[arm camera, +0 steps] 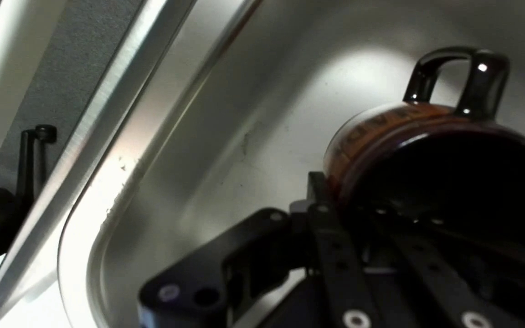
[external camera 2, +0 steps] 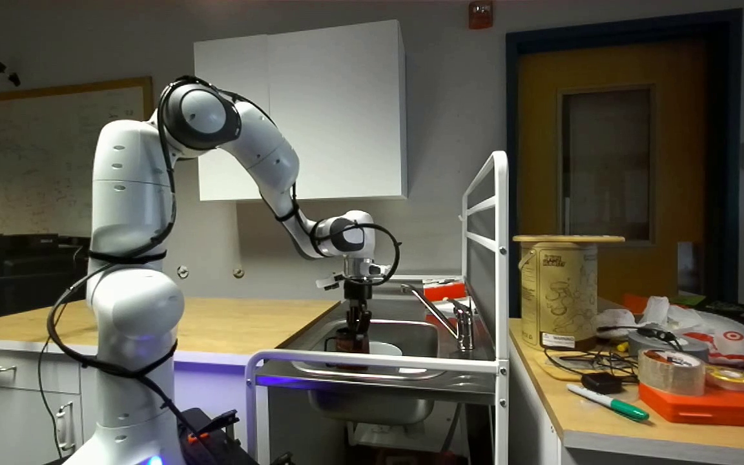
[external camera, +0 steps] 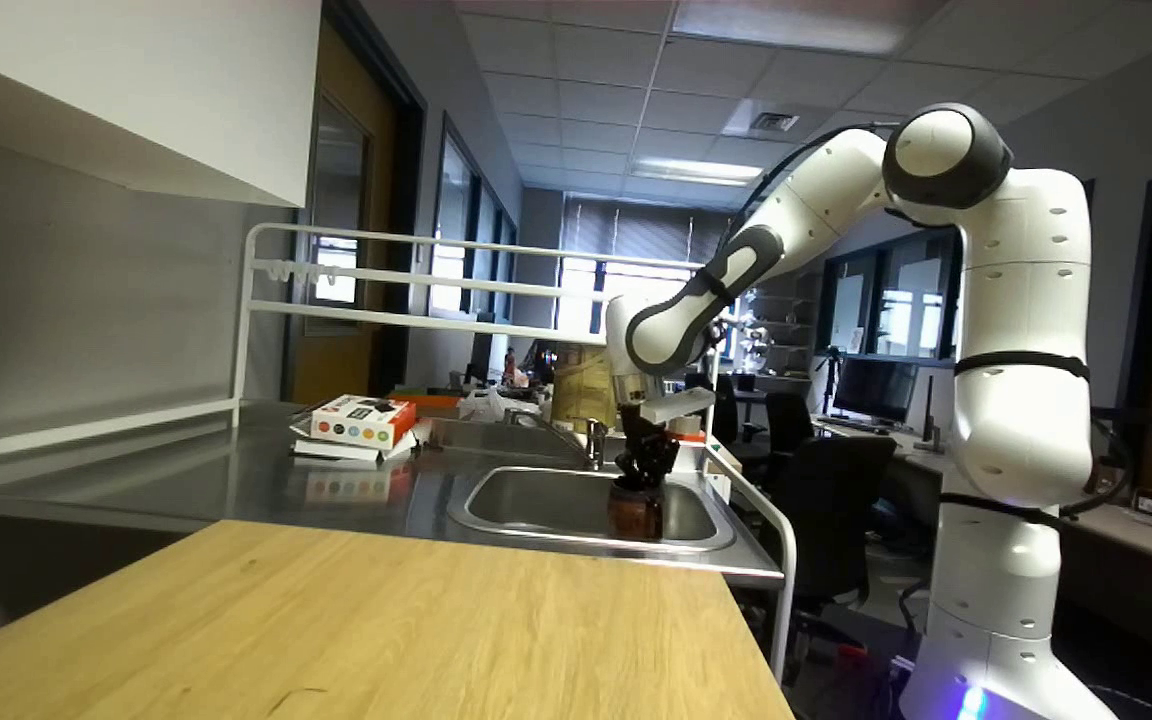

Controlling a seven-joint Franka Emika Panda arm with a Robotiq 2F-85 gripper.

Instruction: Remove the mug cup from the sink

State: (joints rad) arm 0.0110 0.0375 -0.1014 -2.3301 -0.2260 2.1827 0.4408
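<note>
The mug cup is dark brown-red with a black handle. It shows in both exterior views (external camera: 634, 517) (external camera 2: 345, 341) within the outline of the stainless steel sink (external camera: 536, 500), near one end. In the wrist view the mug (arm camera: 367, 136) has its dark opening toward the camera and its handle pointing up in the picture. My gripper (arm camera: 344, 200) is at the mug's rim, one finger outside the wall and the other inside the dark opening, and looks shut on the wall. The inner fingertip is hard to see. The mug's base is hidden, so I cannot tell whether it touches the sink floor.
A faucet (external camera 2: 464, 326) stands at the sink's edge. A white round thing (external camera 2: 385, 349) shows in the sink. A white metal rail frame (external camera 2: 501, 258) surrounds the counter. A wooden table top (external camera: 416, 620) adjoins it. A red-white box (external camera: 361, 420) lies on the counter.
</note>
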